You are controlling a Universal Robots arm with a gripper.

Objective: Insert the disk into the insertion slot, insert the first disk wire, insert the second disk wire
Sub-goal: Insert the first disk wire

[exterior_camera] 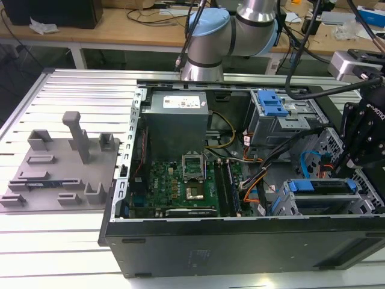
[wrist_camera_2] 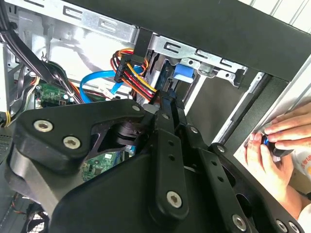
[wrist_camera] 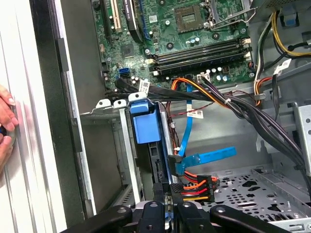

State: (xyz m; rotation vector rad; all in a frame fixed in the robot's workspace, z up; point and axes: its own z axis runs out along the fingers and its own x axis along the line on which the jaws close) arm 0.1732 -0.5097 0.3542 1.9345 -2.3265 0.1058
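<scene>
The disk (exterior_camera: 328,186) in its blue caddy lies inside the insertion slot (exterior_camera: 281,206) of the grey drive cage at the exterior view's right. In the first wrist view the disk (wrist_camera: 156,165) is seen edge-on under its blue caddy tab (wrist_camera: 145,122). A blue flat wire (wrist_camera: 206,157) ends at a black plug on the disk's edge. A plug with red, yellow and black wires (wrist_camera: 193,186) sits at that same edge. My gripper (wrist_camera: 167,198) has its fingers close together at this plug; the gripper (wrist_camera_2: 167,99) meets the coloured wires (wrist_camera_2: 132,73) there too.
The open computer case (exterior_camera: 240,253) holds a green motherboard (exterior_camera: 180,186), a grey power supply (exterior_camera: 177,117) and a second cage with a blue tab (exterior_camera: 271,103). Black cable bundles (wrist_camera: 243,109) cross near the cage. A person's hand (wrist_camera_2: 274,145) rests outside the case wall.
</scene>
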